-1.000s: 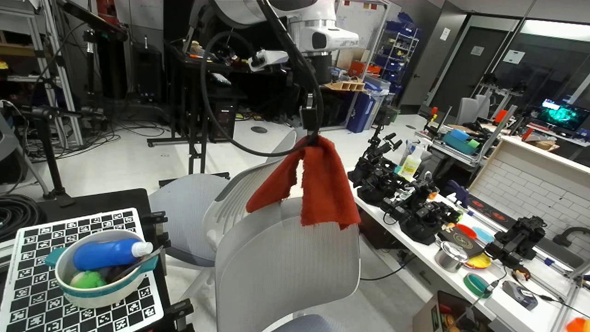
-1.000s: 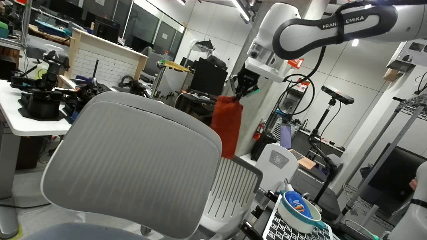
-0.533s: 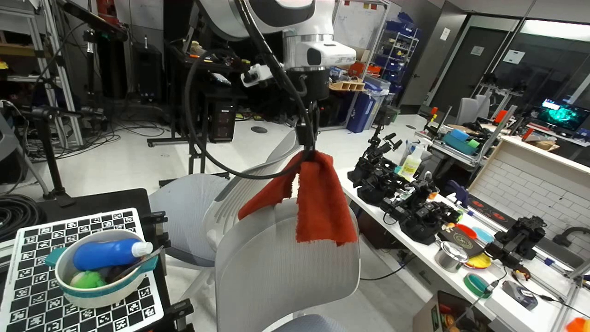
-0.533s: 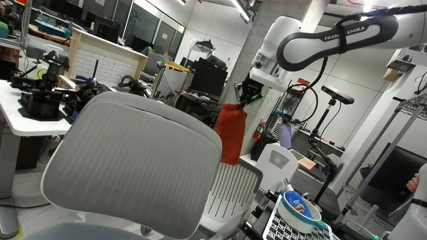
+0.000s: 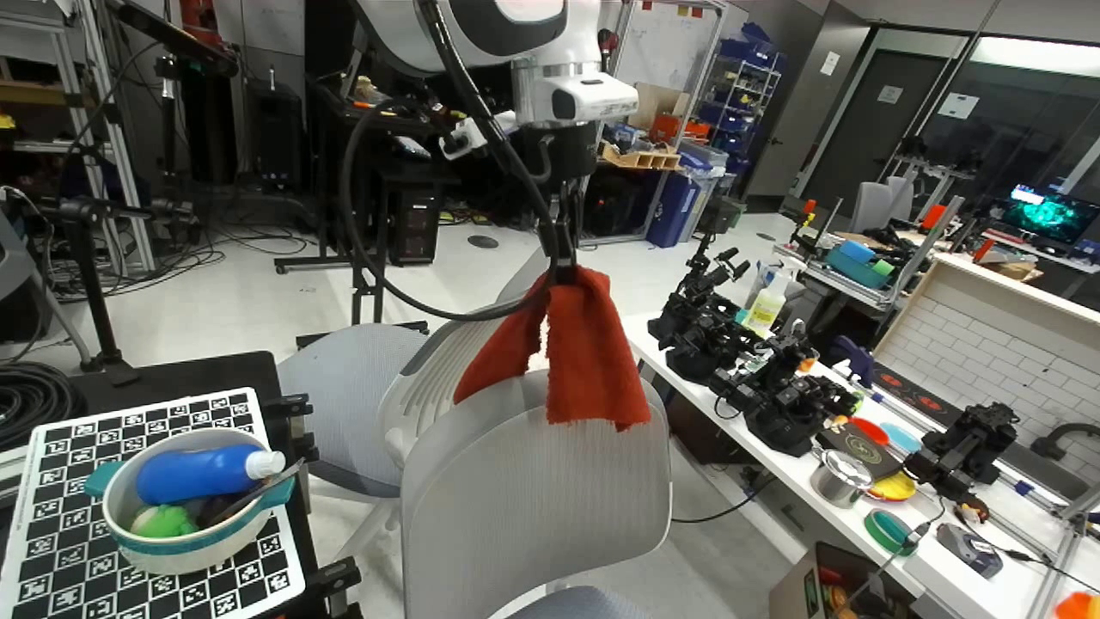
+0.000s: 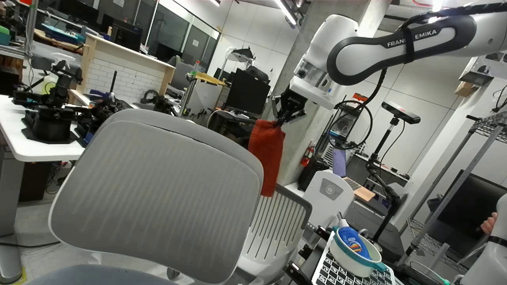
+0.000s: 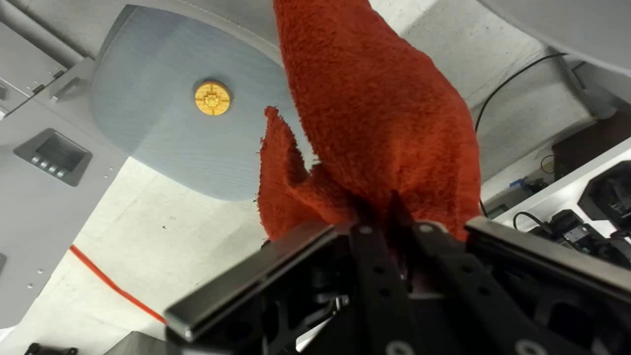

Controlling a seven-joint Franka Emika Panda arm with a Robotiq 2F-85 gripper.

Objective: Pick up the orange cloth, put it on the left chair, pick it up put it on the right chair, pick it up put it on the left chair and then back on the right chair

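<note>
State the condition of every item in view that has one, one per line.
right chair: standing upright
left chair: standing upright
tool: shut on the orange cloth
orange cloth: hanging in two flaps; whether it touches the right chair can't be told
white pot: uncovered, with things inside
blue bottle: lying on its side in the white pot, cap on
spray bottle: upright
laptop: open
far monitor: lit
</note>
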